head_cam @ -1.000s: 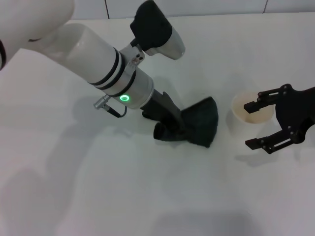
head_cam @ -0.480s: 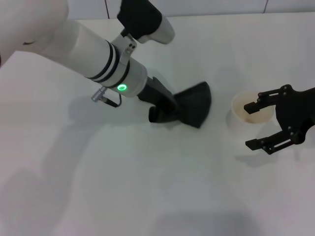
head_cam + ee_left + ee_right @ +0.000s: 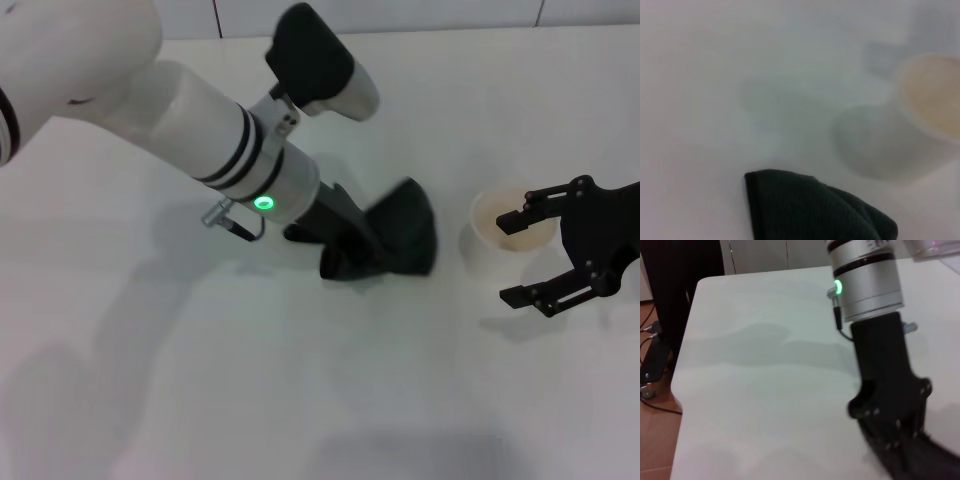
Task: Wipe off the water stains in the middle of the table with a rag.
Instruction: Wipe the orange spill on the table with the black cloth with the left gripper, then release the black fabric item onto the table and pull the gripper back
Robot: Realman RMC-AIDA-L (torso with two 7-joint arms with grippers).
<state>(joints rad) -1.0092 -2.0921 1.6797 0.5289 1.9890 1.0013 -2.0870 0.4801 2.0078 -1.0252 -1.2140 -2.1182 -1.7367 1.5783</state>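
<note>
My left gripper (image 3: 368,248) is shut on the black rag (image 3: 408,232) and presses it onto the white table (image 3: 300,380) near the middle. The rag also shows in the left wrist view (image 3: 810,212), bunched up in my left gripper. The right wrist view shows the left gripper (image 3: 890,410) from the side, low on the table. No orange-brown water stain shows in any view; it is either under the rag or out of view. My right gripper (image 3: 526,256) is open and empty, hovering at the right, apart from the rag.
A small cream cup (image 3: 492,218) stands just right of the rag, between it and the right gripper; it also shows in the left wrist view (image 3: 932,97). The table's edge and the floor show in the right wrist view (image 3: 675,390).
My left gripper shifted the rag slightly away and to the left, then back toward the right and nearer. The right arm and the cup have not moved.
</note>
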